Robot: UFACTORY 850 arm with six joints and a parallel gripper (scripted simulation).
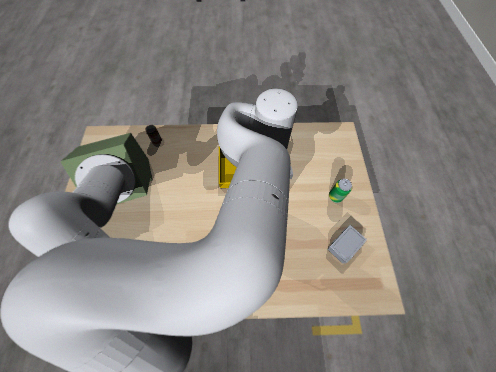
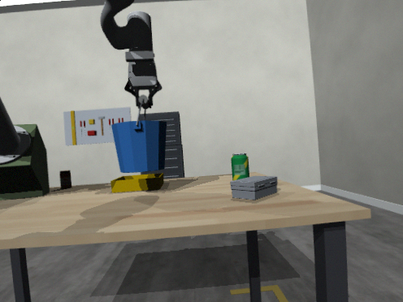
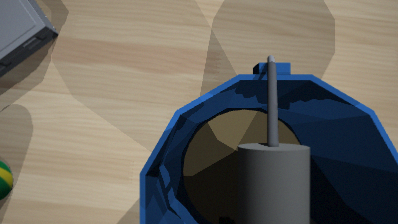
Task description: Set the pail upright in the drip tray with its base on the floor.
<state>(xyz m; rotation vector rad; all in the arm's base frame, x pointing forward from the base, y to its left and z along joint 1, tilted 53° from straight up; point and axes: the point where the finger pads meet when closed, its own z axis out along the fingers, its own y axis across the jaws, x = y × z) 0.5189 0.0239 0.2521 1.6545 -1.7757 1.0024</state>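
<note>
The blue pail hangs by its thin grey handle from my gripper, which is shut on the handle's grip. The pail is slightly tilted and hangs in the air, with its base just above the yellow drip tray and a little towards its right part. In the wrist view I look down into the pail past its handle; its plain brownish inner floor shows. In the overhead view the arm hides the pail and most of the tray.
A green can and a grey case stand on the right of the table. A small black cylinder and the green robot base block stand at the left.
</note>
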